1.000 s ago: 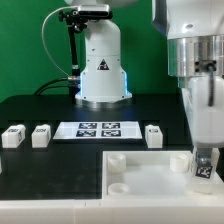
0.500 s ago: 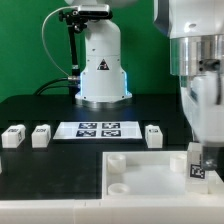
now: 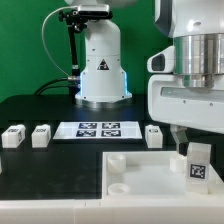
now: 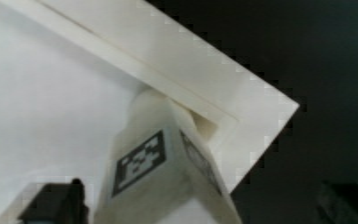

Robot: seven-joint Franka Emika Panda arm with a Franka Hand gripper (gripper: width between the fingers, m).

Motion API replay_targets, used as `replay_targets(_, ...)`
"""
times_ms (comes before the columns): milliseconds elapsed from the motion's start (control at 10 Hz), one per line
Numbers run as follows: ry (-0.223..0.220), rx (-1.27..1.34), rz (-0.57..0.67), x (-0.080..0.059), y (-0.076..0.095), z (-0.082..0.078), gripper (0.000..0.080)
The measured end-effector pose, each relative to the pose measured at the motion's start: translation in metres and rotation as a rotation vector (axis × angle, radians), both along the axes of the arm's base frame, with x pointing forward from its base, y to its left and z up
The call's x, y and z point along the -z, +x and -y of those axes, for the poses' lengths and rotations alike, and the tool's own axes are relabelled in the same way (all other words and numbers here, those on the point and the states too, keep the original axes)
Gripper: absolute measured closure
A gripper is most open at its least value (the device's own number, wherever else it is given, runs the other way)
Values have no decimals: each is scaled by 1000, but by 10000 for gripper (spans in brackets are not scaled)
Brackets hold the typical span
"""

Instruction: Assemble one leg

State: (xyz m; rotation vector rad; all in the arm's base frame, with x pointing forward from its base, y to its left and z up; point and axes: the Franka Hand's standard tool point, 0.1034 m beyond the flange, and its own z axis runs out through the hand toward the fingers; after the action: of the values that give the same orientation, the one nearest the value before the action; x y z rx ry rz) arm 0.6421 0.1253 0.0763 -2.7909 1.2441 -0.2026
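Observation:
One leg [image 3: 198, 165], a small white block with a square tag, stands upright in the corner socket of the large white plate [image 3: 140, 175] at the exterior view's right. My gripper [image 3: 200, 133] hangs just above it, open, with nothing in it. In the wrist view the leg [image 4: 149, 160] rises from the plate's corner [image 4: 51, 90], between my two dark fingertips [image 4: 51, 202], which stand wide apart and clear of it; the leg is nearer the left one. Three more legs [image 3: 12, 136], [image 3: 40, 135], [image 3: 153, 135] lie in a row on the black table.
The marker board [image 3: 97, 129] lies flat between the loose legs. The arm's white base [image 3: 103, 65] stands behind it with a cable at its left. The plate fills the near part of the table.
My gripper has let go of the leg and stayed at the same height. The leg stays standing in the plate's corner socket.

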Motion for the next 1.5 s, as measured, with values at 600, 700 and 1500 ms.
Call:
replay_targets(600,-75,-346,5,-1,4,5,409)
replay_targets(700,-63,-250,3,-1,3,8,499)
replay_targets(1500,161,1103,-61,0,-5,3,500)
